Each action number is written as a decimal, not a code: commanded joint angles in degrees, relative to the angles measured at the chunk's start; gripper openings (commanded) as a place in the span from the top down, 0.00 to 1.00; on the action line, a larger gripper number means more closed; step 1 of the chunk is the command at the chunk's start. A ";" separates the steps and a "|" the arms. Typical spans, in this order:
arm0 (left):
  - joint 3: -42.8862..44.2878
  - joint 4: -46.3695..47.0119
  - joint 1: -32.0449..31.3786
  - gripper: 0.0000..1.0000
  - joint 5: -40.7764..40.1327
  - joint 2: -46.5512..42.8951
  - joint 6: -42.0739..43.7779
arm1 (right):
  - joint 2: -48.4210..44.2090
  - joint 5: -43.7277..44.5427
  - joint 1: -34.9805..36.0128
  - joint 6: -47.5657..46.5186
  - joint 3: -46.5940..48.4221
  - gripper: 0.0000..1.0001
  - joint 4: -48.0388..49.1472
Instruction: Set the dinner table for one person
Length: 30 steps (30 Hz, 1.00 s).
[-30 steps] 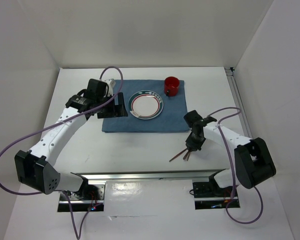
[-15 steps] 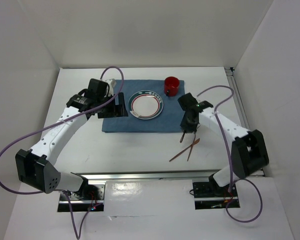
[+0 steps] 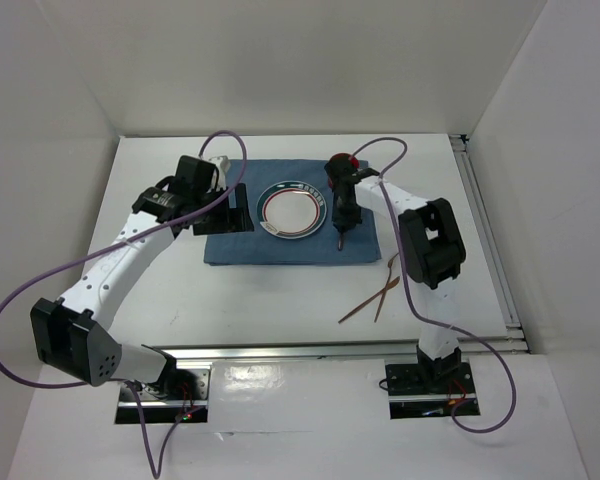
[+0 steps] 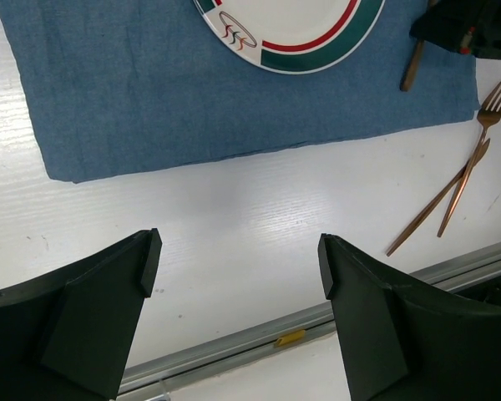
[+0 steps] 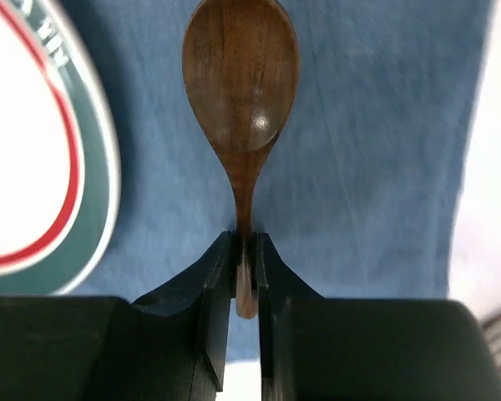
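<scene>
The white dinner table (image 3: 280,290) bears a blue placemat (image 3: 290,245) with a white plate (image 3: 292,210) rimmed in green and red. My right gripper (image 3: 341,222) is shut on the handle of a brown wooden spoon (image 5: 240,83), over the placemat just right of the plate (image 5: 33,150). A red cup (image 3: 352,163) stands at the placemat's far right corner, partly hidden by the right arm. A copper fork (image 4: 478,138) and knife (image 4: 438,200) lie crossed on the table (image 3: 375,295). My left gripper (image 4: 238,251) is open and empty above the placemat's left edge (image 3: 225,212).
Aluminium rails run along the table's near edge (image 3: 310,350) and right edge (image 3: 485,235). White walls close in the back and both sides. Purple cables loop off both arms.
My right gripper has carried the spoon from the front right of the table up and left onto the placemat beside the plate. The fork and knife stayed behind. The left arm has not moved.
</scene>
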 commanded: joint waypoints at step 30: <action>2.74 1.17 -0.23 0.06 1.46 1.61 1.64 | -39.38 -6.87 -13.24 6.89 -42.42 0.53 5.37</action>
